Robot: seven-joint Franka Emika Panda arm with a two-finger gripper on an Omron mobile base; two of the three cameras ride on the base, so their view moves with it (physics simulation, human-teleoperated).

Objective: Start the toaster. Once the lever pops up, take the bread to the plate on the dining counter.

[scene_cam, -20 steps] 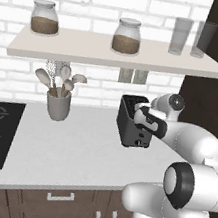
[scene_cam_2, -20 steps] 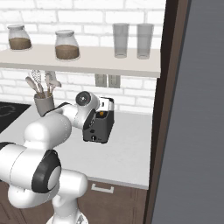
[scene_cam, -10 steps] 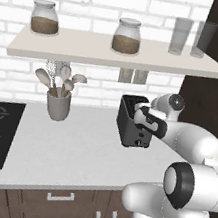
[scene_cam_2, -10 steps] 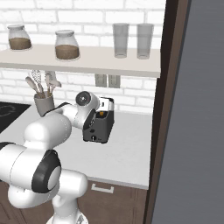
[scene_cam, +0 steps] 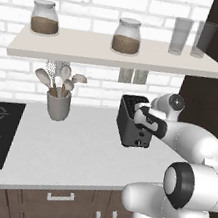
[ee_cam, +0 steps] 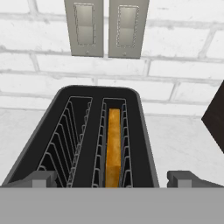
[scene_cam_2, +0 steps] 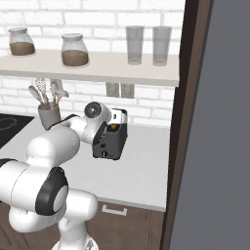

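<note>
The gripper [ee_cam: 112,179] hangs just over the near end of the toaster [ee_cam: 85,140], its jaws spread wide with nothing between them; in the hand view one finger tip [ee_cam: 41,178] rises at the toaster's left edge and the other sits just off its right edge, so most of the dark body lies between them. Straight ahead of the hand the toaster's two wire-lined slots run away toward the white brick wall. The bread [ee_cam: 113,146] stands on edge in the right-hand slot, on the hand's midline, sunk low inside the wire guides, its golden crust showing as a narrow strip; the slot to the left is bare. Beyond the toaster, on the wall above it, two pale switch plates [ee_cam: 105,27] sit side by side. From the left base view the toaster [scene_cam: 132,119] stands on the white worktop [scene_cam: 78,151], with the hand [scene_cam: 147,119] over its right end, and a grey utensil pot [scene_cam: 58,104] well off to the hand's left.
</note>
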